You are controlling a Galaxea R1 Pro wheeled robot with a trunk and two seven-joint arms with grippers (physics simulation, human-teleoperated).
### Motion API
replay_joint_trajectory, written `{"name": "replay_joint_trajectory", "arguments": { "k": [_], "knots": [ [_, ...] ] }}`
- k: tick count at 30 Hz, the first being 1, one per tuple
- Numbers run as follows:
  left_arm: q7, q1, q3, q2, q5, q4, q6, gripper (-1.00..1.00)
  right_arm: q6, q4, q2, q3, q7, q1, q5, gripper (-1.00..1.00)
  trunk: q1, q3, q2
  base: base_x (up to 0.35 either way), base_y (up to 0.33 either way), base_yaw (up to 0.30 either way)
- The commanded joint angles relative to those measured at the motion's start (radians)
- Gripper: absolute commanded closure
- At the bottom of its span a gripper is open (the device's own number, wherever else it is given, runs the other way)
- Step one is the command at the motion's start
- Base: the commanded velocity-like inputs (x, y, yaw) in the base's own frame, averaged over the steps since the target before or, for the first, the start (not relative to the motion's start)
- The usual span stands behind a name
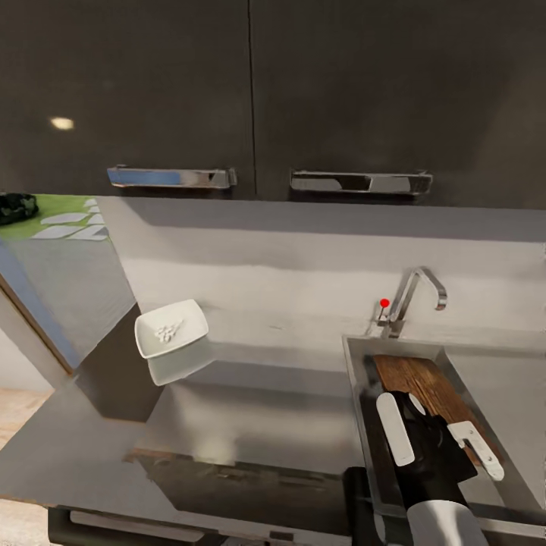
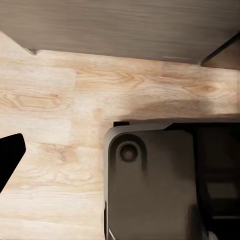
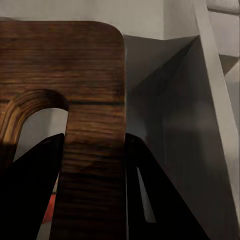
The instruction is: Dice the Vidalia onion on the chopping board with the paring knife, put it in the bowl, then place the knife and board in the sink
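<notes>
Board (image 3: 92, 100) clamped between right gripper (image 3: 92, 190) fingers

brown chopping board (image 1: 415, 383) – grey sink (image 1: 356, 394), white bowl (image 1: 171, 327).

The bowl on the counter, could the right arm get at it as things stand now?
Probably not right away. The right gripper is down in the sink, shut on the chopping board, so it is occupied. The bowl sits well off toward the robot's left, though the countertop between looks unobstructed.
</notes>
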Motion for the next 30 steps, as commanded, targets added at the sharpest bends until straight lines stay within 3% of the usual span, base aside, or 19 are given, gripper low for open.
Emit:
{"name": "replay_joint_trajectory", "arguments": {
  "k": [1,19,20,30],
  "knots": [
    [0.000,0.000,-0.002,0.001,0.007,-0.001,-0.002,-1.00,0.004,0.006,0.000,-0.002,0.003,-0.001,-0.002,1.00,0.001,-0.003,-0.002,0.000,-0.039,0.000],
    [0.000,0.000,-0.002,0.001,0.007,-0.002,-0.003,-1.00,-0.044,0.051,0.002,0.000,0.015,-0.001,-0.004,1.00,0.001,-0.032,-0.002,0.000,-0.003,0.000],
    [0.000,0.000,-0.002,0.001,0.007,-0.002,-0.003,-1.00,-0.044,0.051,0.002,-0.001,0.015,-0.001,-0.004,-1.00,0.001,-0.034,-0.002,0.000,0.000,0.000],
    [0.000,0.000,-0.002,0.001,0.007,-0.001,-0.003,-1.00,-0.048,0.038,0.013,0.000,0.011,-0.001,-0.005,-1.00,0.001,-0.036,-0.002,0.000,0.000,0.000]
  ]
}}
